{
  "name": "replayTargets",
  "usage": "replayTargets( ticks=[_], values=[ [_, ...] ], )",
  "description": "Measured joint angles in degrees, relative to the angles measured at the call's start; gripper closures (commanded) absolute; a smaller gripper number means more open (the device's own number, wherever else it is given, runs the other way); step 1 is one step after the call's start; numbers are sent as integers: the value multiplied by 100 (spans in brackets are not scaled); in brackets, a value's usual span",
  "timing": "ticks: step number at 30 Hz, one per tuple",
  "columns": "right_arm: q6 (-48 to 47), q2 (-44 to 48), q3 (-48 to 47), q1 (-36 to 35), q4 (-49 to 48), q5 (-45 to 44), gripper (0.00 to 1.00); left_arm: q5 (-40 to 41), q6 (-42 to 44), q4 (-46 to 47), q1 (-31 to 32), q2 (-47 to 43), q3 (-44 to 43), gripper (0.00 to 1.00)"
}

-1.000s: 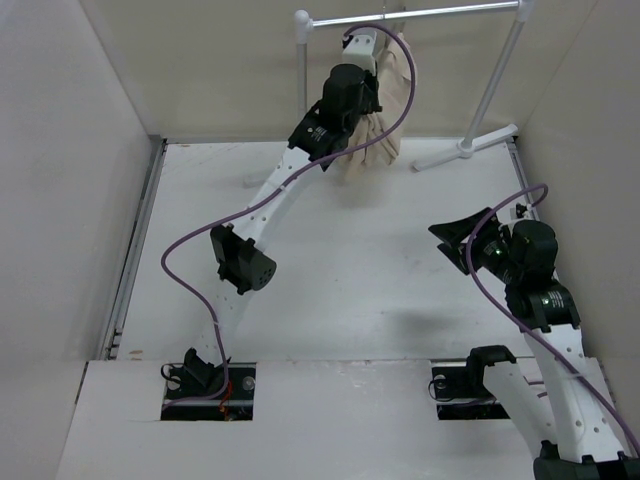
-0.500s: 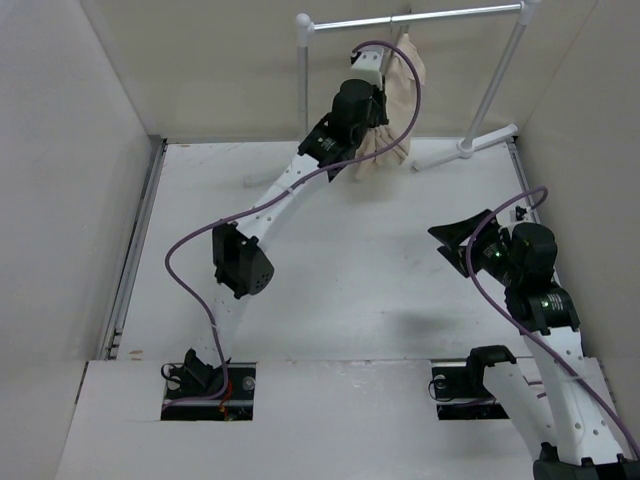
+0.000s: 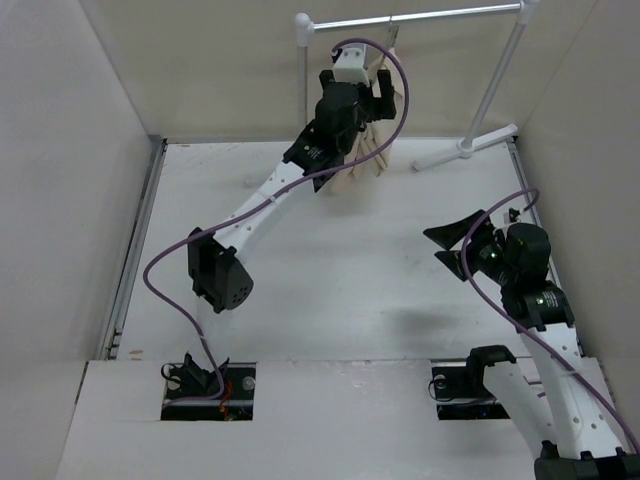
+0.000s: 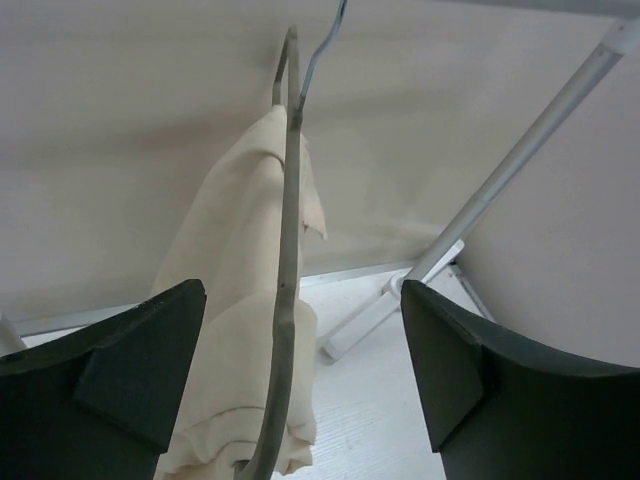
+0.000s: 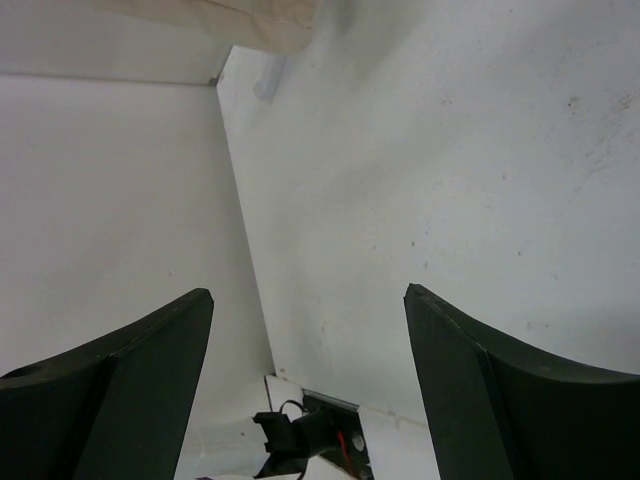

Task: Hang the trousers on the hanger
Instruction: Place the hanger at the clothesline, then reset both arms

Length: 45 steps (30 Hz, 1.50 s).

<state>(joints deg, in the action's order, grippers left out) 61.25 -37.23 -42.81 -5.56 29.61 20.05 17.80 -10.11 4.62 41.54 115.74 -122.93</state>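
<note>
Left tool (image 4: 300, 295) shifted left, open beside hung trousers (image 4: 235, 300); right tool (image 5: 308, 295) open over table (image 5: 450, 150).

My overhead camera sits high above the near edge, looking down the tabletop (image 3: 330, 270) toward the garment rack (image 3: 420, 16) at 12 o'clock. My left wrist camera is close in and tilted downward at the trousers (image 4: 235, 330) on the hanger (image 4: 289, 200), with the rack's post at 2 o'clock; the overhead view shares both. My right wrist camera looks down from farther off onto the tabletop, with a bit of the trousers at 11 o'clock.
</note>
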Motion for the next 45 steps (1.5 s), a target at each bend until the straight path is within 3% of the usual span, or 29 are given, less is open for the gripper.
replayTargets(
  ticks=[2, 12, 15, 18, 20, 23, 28, 33, 35, 40, 45],
  values=[
    [-4, 0, 35, -39, -37, 15, 15, 28, -24, 155, 0, -197, 208, 0],
    [-90, -33, 144, -92, -94, 35, 18, 295, -39, 717, 0, -1292, 1349, 0],
    [-127, -42, 238, -122, -116, 28, 37, 511, -20, 942, 0, -1878, 2022, 0],
    [-188, -83, 299, -236, -153, 26, 71, 772, -35, 1106, 0, -2708, 2970, 0],
    [-203, -153, 330, -348, -181, -13, 82, 992, -151, 1161, 0, -3311, 3650, 0],
    [-256, -330, 334, -573, -181, -129, 87, 1311, -588, 949, -37, -4266, 4739, 0],
    [-396, -748, 326, -1115, -149, -603, 81, 1534, -1888, -492, -328, -5152, 5943, 0],
    [-610, -1255, 197, -1589, 72, -1281, 43, 1316, -3104, -2339, -629, -5106, 6682, 0],
    [-691, -1429, 125, -1681, 133, -1495, 33, 1126, -3467, -2900, -656, -5056, 6979, 0],
    [-837, -1729, -96, -1714, 212, -1805, 26, 680, -4009, -3687, -614, -4948, 7414, 0],
    [-929, -1939, -568, -1714, 212, -1921, 25, 424, -4148, -3788, -446, -4771, 7431, 0]
  ],
)
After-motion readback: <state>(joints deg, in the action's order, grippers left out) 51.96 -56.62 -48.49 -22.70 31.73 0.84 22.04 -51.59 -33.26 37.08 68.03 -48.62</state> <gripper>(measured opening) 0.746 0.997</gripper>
